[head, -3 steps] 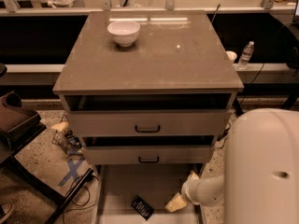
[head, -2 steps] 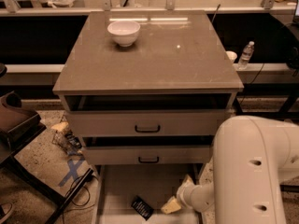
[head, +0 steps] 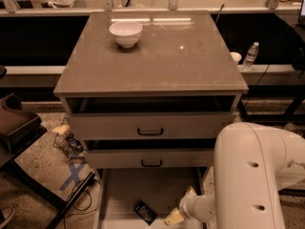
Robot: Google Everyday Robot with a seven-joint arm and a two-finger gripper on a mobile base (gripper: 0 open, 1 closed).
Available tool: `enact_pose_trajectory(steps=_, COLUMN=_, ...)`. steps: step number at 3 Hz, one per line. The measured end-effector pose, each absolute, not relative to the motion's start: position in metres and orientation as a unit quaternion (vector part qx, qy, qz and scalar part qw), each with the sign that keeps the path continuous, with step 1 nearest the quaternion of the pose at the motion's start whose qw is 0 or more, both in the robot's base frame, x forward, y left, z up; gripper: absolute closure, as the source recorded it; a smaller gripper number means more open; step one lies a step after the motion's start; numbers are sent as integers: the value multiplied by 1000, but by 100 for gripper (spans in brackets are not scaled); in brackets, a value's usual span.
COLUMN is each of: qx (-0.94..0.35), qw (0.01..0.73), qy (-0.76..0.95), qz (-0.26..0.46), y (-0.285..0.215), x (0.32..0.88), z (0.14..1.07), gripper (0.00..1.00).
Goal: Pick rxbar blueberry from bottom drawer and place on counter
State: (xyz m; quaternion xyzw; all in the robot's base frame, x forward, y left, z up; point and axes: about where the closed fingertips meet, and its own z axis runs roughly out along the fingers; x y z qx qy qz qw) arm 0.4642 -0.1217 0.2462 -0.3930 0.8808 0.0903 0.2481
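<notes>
The rxbar blueberry (head: 145, 212) lies flat on the floor of the open bottom drawer (head: 143, 187), near its front, a dark wrapper with pale lettering. My gripper (head: 174, 217) hangs low over the drawer just right of the bar, its pale tip pointing toward the bar but apart from it. The big white arm segment (head: 252, 175) fills much of the lower right. The counter (head: 157, 61) is the glossy grey-brown top of the cabinet, well above the gripper.
A white bowl (head: 126, 33) stands at the counter's back left. Two upper drawers with black handles (head: 150, 131) are above the open one. A dark chair (head: 14, 123) and cables (head: 71, 147) are on the left floor. A water bottle (head: 250, 56) stands right.
The arm has swung left and lower, now covering less of the lower right. The gripper has moved closer to the bar. The bar has not moved.
</notes>
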Motion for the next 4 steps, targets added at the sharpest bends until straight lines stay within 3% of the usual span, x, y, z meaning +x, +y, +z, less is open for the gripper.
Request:
enact_pose_trajectory(steps=2, qx=-413, qw=242, qy=866, qz=147, y=-48, x=488, z=158, gripper=0)
enact_pose_trajectory(steps=4, qx=-412, qw=254, qy=856, qz=182, y=-8, x=491, z=121, gripper=0)
